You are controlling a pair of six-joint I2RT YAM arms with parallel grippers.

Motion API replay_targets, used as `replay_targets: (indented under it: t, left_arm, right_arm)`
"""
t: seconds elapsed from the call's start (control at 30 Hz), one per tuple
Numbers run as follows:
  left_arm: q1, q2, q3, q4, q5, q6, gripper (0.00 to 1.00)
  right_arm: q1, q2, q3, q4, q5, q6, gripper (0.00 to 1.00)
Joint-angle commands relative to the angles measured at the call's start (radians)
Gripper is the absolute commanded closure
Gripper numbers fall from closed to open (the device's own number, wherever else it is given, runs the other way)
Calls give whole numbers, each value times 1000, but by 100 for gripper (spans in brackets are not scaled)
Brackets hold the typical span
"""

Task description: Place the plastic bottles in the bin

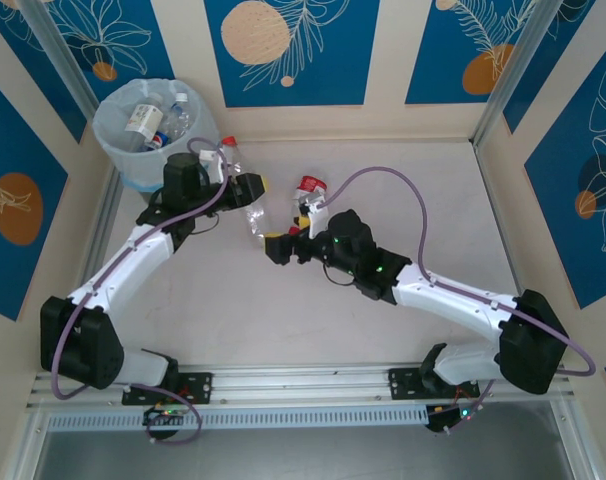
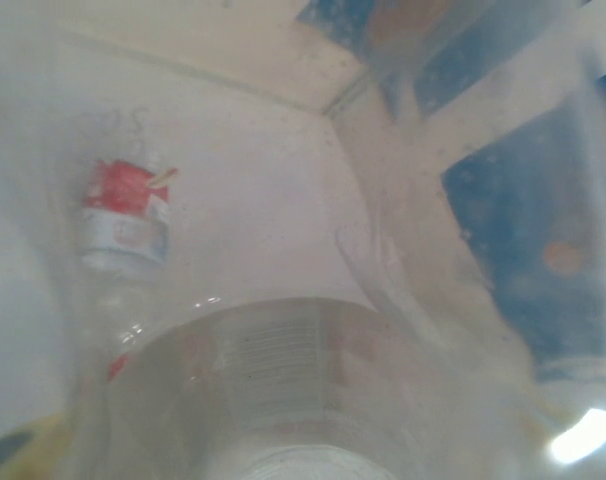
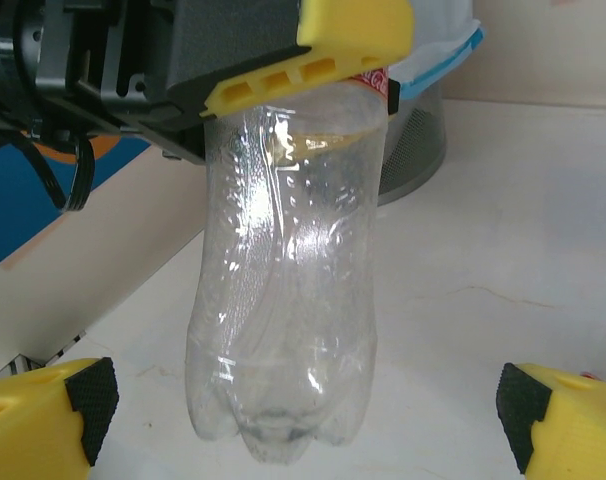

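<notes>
Right wrist view: your left hand [image 1: 247, 190] grips a clear plastic bottle [image 3: 283, 300] near its top, likely bound for the bin [image 3: 415, 150]; your right hand [image 1: 279, 246] hangs released.

The top camera looks down from above and behind the arm bases [image 1: 173, 385] onto the whole table [image 1: 233, 320]. The left wrist camera peers through a clear bottle [image 2: 283, 390] pressed close. The right wrist camera faces that same bottle at close range, bin [image 3: 415, 150] behind.

Beige table [image 1: 283, 320], blue wall panels [image 1: 323, 60] (orange discs, white leaves), metal rail [image 1: 303, 378].
</notes>
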Motion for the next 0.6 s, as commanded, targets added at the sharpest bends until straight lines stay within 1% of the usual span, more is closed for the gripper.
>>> replay_targets:
  t: [0.0,0.13,0.2,0.3,0.37,0.57]
  left_arm:
    - [-1,-26,37,-20,-24,26,46]
    - [8,-35,53,-31,-33,31,46]
    - [15,-42,85,-79,-55,62,46]
    - [33,-48,173,-204,-107,135,46]
    - [48,-46,239,-266,-113,177,46]
    - [110,17,492,-431,-167,265,46]
  right_arm:
    - [-4,-47,-29,0,30,-26,1]
    - [-6,-87,-60,4,59,-20,0]
    - [-10,-107,-75,1,88,-11,1]
    - [-25,-140,-104,9,118,13,1]
    - [-43,-155,-120,14,123,37,1]
    - [-90,-161,-140,-2,115,99,1]
